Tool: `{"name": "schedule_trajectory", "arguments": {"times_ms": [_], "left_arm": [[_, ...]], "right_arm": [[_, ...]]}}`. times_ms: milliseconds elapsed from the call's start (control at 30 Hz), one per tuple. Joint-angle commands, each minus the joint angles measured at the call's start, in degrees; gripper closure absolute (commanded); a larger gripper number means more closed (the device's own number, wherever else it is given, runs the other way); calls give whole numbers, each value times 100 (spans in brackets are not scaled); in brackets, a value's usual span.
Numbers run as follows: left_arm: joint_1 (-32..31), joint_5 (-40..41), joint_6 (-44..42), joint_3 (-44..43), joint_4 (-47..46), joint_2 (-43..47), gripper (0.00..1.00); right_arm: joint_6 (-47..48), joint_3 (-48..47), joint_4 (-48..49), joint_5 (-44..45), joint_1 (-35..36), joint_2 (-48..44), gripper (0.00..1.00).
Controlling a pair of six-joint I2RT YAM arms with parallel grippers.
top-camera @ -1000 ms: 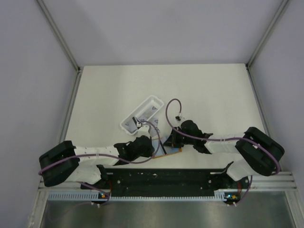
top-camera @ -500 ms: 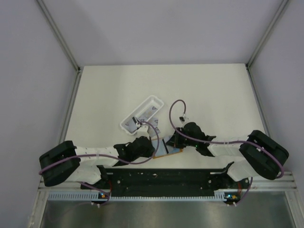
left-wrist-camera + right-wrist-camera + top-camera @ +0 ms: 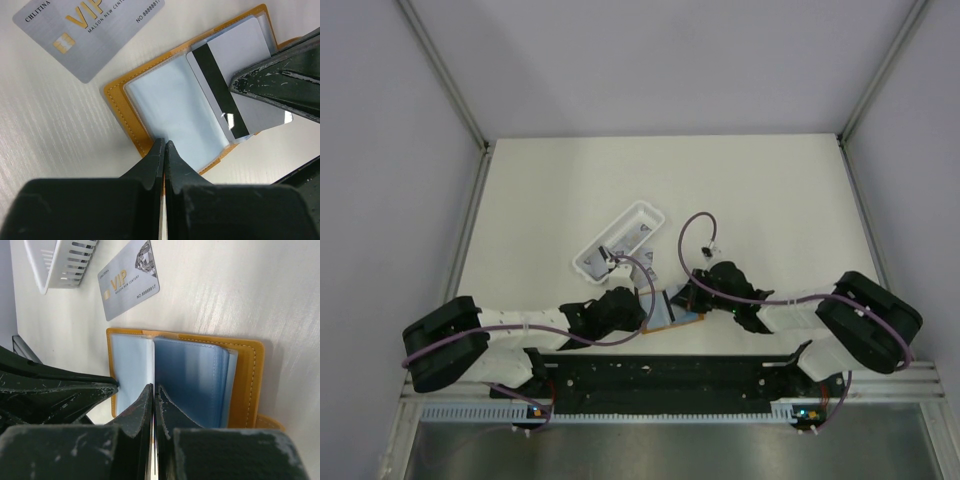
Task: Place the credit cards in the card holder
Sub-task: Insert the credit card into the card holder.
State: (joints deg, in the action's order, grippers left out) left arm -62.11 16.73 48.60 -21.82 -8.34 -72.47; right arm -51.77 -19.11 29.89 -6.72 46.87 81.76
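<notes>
Now, bottom centre of left wrist view: black left gripper [image 3: 164, 150] pinched together, tips touching open orange-tan card holder [image 3: 127, 112]; white black-striped credit card [image 3: 220, 75] tucked upper right, under closed right gripper [image 3: 153, 390].

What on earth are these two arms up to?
Cards are going into an open orange card holder. The robot's left hand, shut, sits at its clear sleeve's edge. The right hand, also shut, is at a black-striped card partly tucked into a pocket. A silver VIP card lies loose beside it.
</notes>
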Motion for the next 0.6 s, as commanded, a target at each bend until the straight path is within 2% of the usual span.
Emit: {"name": "schedule_trajectory", "arguments": {"times_ms": [0, 267, 567], "left_arm": [[14, -38, 36, 64, 148, 22, 100], [14, -21, 18, 64, 183, 57, 100], [14, -47, 18, 20, 166, -4, 100]], "right_arm": [[-52, 66, 280, 83, 85, 218, 100], [-246, 136, 851, -233, 85, 578, 100], [-352, 355, 1194, -400, 76, 543, 100]]}}
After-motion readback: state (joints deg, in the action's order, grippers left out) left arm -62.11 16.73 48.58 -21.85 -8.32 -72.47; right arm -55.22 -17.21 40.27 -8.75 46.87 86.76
